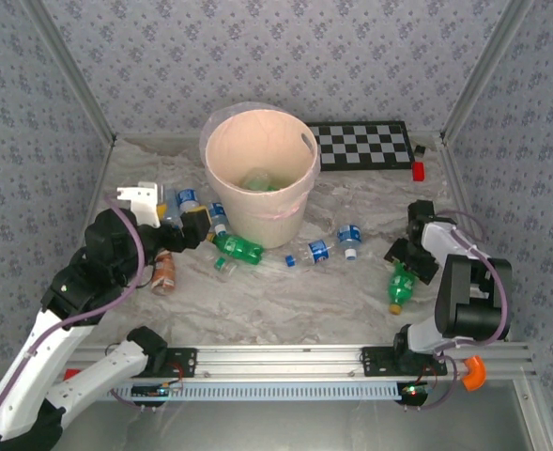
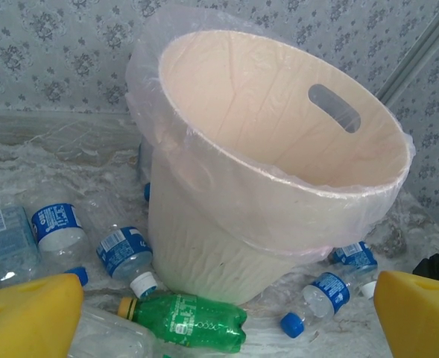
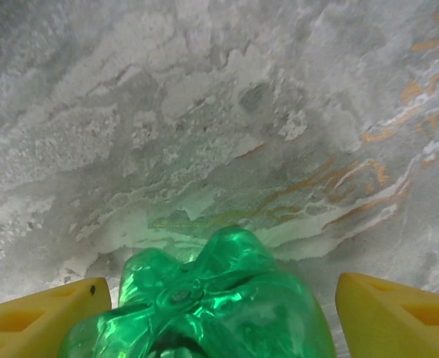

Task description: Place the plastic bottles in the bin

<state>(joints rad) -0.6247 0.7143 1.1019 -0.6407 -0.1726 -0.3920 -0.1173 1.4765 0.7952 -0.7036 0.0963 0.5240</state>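
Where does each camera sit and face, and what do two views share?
Top external: above and behind, looking down on the table; left arm and right arm show.
Left wrist: on the left arm, facing the bin; left tool fingers at bottom corners.
Right wrist: on the right arm, facing the table; right tool fingers flank a green bottle.
Shared: top and left wrist show the bin.

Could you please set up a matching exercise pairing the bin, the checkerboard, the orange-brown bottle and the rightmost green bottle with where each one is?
Things:
1. bin
2. checkerboard
3. orange-brown bottle
4. rightmost green bottle

Places:
A. between the fingers of the right pincer
B. upright in the middle
C. lying beside the left arm
D. flat at the far edge

Pairs: 1-B, 2-D, 3-C, 4-A.
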